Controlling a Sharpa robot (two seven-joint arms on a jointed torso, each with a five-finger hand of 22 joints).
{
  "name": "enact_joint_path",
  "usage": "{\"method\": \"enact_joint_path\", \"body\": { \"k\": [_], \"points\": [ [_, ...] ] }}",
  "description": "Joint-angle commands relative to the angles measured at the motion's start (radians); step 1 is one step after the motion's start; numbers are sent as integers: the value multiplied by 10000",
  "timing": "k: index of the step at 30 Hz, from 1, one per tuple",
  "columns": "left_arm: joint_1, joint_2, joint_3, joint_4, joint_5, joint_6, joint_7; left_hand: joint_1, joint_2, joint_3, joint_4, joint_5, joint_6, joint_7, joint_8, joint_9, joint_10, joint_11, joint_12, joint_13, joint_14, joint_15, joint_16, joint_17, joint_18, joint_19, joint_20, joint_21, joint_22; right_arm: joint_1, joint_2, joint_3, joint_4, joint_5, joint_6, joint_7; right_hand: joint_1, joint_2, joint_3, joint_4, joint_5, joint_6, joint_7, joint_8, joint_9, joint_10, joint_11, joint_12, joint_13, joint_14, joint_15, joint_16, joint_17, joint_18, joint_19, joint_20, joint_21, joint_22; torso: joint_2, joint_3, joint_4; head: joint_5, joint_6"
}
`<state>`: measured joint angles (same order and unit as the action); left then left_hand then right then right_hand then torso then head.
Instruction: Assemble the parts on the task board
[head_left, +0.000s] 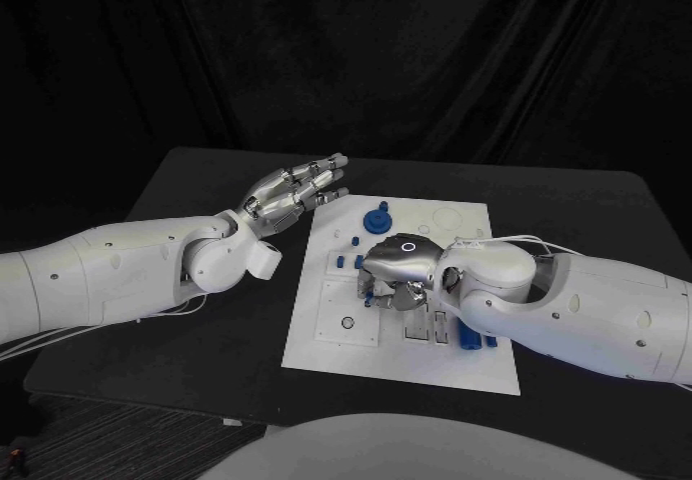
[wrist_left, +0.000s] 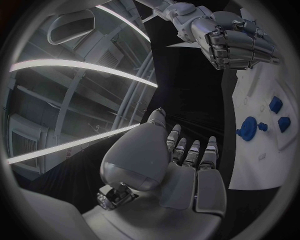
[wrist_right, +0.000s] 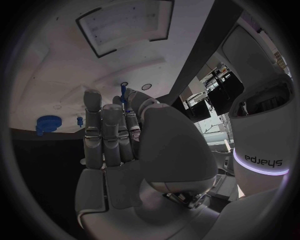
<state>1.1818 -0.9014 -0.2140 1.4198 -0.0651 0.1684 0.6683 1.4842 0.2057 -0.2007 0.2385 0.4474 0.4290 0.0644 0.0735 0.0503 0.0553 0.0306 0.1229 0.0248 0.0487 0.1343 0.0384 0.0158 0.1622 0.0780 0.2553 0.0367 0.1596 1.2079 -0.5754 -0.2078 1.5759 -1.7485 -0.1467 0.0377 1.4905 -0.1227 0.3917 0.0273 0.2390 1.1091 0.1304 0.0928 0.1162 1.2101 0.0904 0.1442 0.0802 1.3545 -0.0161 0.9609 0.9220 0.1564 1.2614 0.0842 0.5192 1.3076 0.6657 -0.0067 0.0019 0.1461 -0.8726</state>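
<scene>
Black curtains close off the background behind a matt black table (head_left: 188, 190), on whose middle lies the flat white rectangular task board (head_left: 325, 345). Left arm: the silver many-fingered left hand (head_left: 293, 188) hovers above the dark tabletop just beside the board's far left corner, fingers straight and slightly apart, grasping nothing; the left wrist view confirms the released palm (wrist_left: 187, 165). Right arm: the silver right hand (head_left: 397, 265) is lowered over the middle of the board, fingers curled downward. In the right wrist view a thin blue pin-shaped part (wrist_right: 124, 95) stands just past the fingertips (wrist_right: 94, 100); whether it is pinched or merely near cannot be told. From the left wrist view the same hand appears as a curled fist (wrist_left: 240, 47). Other blue parts rest on the board: a round blue gear-like disc (head_left: 378, 216) near the far edge, small blue pegs (head_left: 346, 262) left of the right hand, and a blue piece (head_left: 470, 342) beneath the right forearm.
</scene>
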Motion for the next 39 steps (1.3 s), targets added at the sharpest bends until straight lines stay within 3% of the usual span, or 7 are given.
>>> {"method": "enact_joint_path", "body": {
  "k": [1,24,39],
  "points": [
    [-25,26,8,5,34,170,21,97,73,39,-27,80,24,45,54,7,6,51,30,7,-20,73,50,10,184,5,52,25,-16,-43,26,5,-21,-87,-188,14,112,-21,54,-29,0,-61,12,-56,-16,340,-288,47,12,-31,-10,-41,-21,72,-64,-5,-61,462,-2,-4,-1,14,0],
    [-75,42,8,-5,34,239,-65,125,96,62,-49,101,19,59,58,7,3,66,32,7,-16,89,58,12,184,10,65,26,-17,-201,137,5,-216,-87,0,-18,179,-58,92,-122,47,-116,49,-127,-61,272,-248,-3,26,-129,9,-179,-145,101,-175,-3,-295,428,1,-3,-2,33,0],
    [-93,65,8,-20,34,284,-116,135,105,70,-57,108,22,65,61,7,4,73,35,8,-16,95,60,12,184,12,70,26,-18,-300,126,5,-243,-161,141,-10,168,-107,113,-206,19,-380,192,-283,-181,-160,-77,-154,38,-376,138,-408,-349,140,-493,70,-740,347,1,0,-1,48,0]
  ]
}}
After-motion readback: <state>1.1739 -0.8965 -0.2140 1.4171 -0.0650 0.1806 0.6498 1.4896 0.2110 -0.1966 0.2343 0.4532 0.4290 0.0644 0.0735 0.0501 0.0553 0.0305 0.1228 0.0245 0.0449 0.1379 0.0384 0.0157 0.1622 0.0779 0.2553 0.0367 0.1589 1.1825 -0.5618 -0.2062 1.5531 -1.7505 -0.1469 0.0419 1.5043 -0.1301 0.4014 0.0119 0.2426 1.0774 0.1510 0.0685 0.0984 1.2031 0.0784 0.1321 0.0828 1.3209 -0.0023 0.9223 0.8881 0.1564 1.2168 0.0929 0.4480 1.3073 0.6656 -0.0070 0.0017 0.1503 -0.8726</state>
